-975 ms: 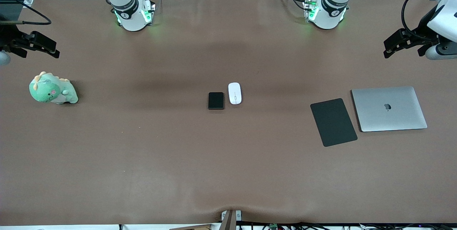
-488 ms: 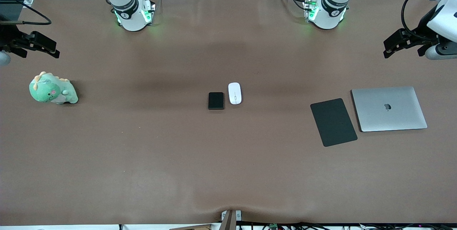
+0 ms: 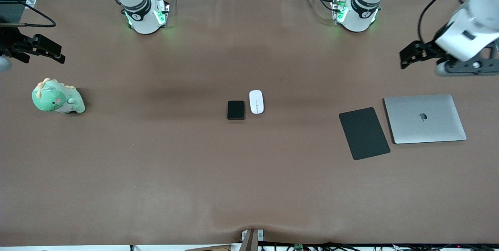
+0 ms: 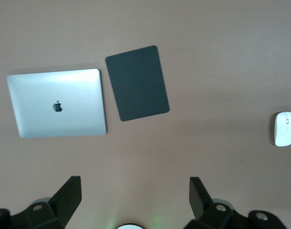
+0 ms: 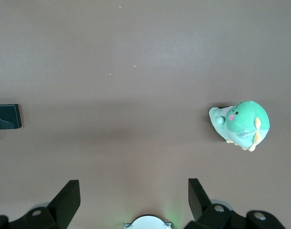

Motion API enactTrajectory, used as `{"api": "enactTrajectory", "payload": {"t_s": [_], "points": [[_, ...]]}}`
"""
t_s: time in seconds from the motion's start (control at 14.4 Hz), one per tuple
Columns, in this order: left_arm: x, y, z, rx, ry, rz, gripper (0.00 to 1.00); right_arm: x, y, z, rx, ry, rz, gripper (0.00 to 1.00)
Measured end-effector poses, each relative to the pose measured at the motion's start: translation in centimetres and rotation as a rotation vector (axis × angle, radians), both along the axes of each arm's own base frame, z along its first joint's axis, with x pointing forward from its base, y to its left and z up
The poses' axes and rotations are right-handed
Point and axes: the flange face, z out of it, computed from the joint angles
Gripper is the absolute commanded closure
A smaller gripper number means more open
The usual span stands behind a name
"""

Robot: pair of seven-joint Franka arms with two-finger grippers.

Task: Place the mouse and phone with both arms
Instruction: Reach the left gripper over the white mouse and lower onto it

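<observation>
The left gripper (image 3: 407,55), at the upper right of the front view, hangs over bare table (image 3: 249,173) above the laptop (image 3: 425,118), its fingers (image 4: 69,195) spread wide with nothing between them. The right gripper (image 3: 54,54), at the far left edge of that frame, is just as wide open and empty, over the table above the green dinosaur plush (image 3: 57,98); this arm looks to be waiting.

Out from them, at the centre of the frame, the mouse (image 3: 256,101) and the phone (image 3: 236,110) lie flat side by side, close but apart, the phone a little lower in the frame. A black mouse pad (image 3: 364,133) lies just beside the laptop at right.

The mouse is a small white oval with a thin grey line down its middle; it is probably light, hard and smooth, so the domed shell could slip, and a pinch across its narrow sides seems safest. The phone is a matte black slab with rounded corners, stiff and lying low, so it likely wants a low grip across its long edges.
</observation>
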Motion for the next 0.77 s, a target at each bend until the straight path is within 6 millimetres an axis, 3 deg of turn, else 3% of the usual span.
{"api": "enactTrajectory", "payload": {"t_s": [0.21,0.49,0.77], "points": [[0.4,-4.6,-2.4,-0.003,0.022,-0.008,0.00,0.2,0.0,-0.2,0.000,0.003,-0.001,0.00],[1.2,-8.5,-5.1,-0.026,0.012,-0.033,0.00,0.6,0.0,-0.9,0.001,0.010,0.000,0.00],[1.0,-14.0,-10.2,-0.044,0.009,0.004,0.00,1.4,0.1,-2.0,0.001,0.030,0.001,0.00]]}}
